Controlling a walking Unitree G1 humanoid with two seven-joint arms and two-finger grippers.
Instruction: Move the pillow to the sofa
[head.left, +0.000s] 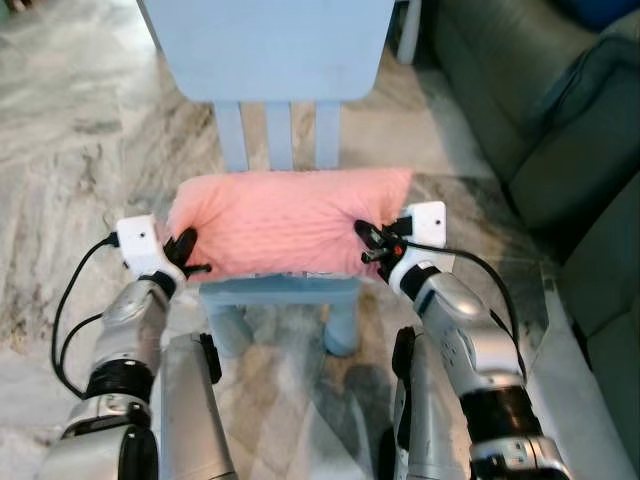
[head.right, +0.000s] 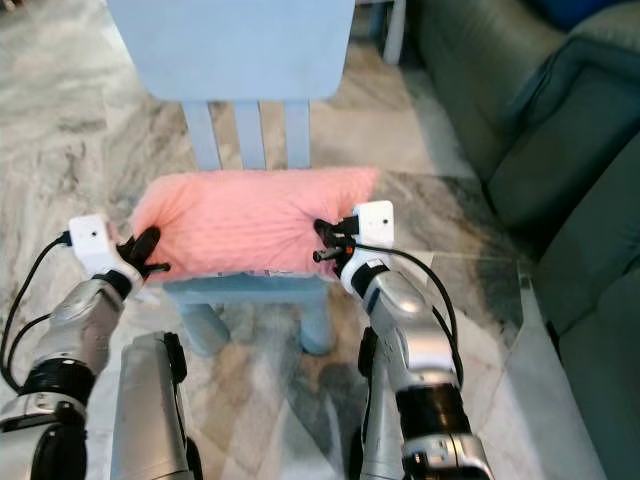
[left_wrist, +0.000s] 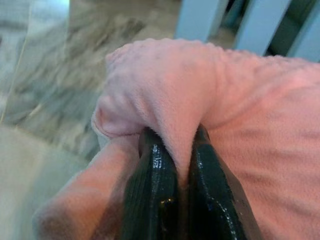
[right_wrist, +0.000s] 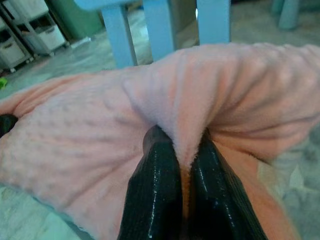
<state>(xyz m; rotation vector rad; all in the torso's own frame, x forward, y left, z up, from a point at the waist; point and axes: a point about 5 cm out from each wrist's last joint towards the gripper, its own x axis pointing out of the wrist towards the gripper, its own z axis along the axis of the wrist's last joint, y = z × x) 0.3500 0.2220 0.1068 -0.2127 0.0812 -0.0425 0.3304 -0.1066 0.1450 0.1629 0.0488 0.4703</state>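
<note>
A fluffy pink pillow (head.left: 285, 220) is held up over the seat of a small light-blue chair (head.left: 270, 45) in front of me. My left gripper (head.left: 183, 250) is shut on the pillow's left end; the left wrist view shows a fold of pink fabric (left_wrist: 182, 125) pinched between the black fingers (left_wrist: 152, 190). At the right end, my right gripper (head.left: 372, 245) is also shut on the pillow, with a ridge of fabric (right_wrist: 187, 115) squeezed between its fingers (right_wrist: 155, 190). The dark green sofa (head.left: 560, 130) stands to my right.
The floor (head.left: 70, 150) is grey-white marble. The chair's backrest rises just behind the pillow, and its legs (head.left: 340, 325) stand between my arms. White storage drawers (right_wrist: 25, 30) stand in the background of the right wrist view.
</note>
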